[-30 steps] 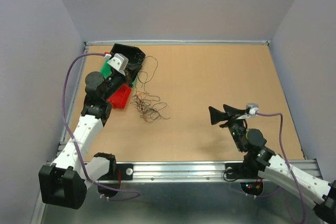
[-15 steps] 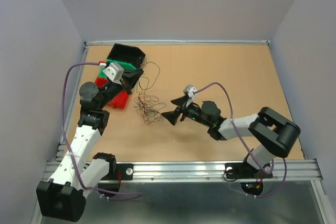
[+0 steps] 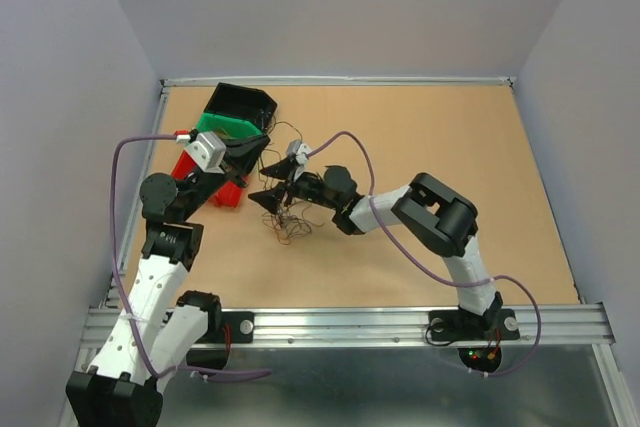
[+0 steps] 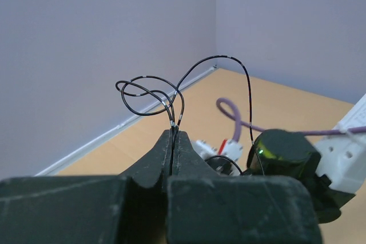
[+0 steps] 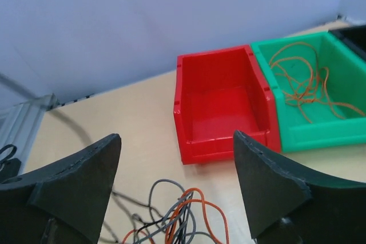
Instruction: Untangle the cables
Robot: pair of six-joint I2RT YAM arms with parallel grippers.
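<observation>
the left pincer (image 4: 173, 135) is clamped tight on a thin black wire (image 4: 223, 56), its two jaws pressed flat together; in its own wrist view the wire rises out of the tips, curls into a small loop to the upper left of centre and arcs over to the right, lifted clear of the table. from above, this left pincer (image 3: 255, 143) sits in the upper left part of the frame, over the near ends of the bins, and the held strand trails down to the right toward the rest of the cables. the main tangle of cables (image 3: 285, 219), thin orange-red, brown and black strands, lies on the tan table (image 3: 450, 147) left of centre, just right of the red bin (image 3: 228, 191). the right pincer (image 3: 272, 187) reaches across from the right and hangs directly over that tangle with its jaws spread wide and gripping nothing. in the right wrist view the two dark fingers (image 5: 74, 181) stand well apart at the lower corners, with grey, black and orange strands of the tangle (image 5: 174, 221) low between them. beyond sits the red bin (image 5: 223, 104), touching the green bin (image 5: 269, 112) to its right, which holds loose orange wires (image 5: 297, 78). from above, a black bin (image 3: 240, 102) stands at the far upper left corner, behind the green bin (image 3: 225, 127).
</observation>
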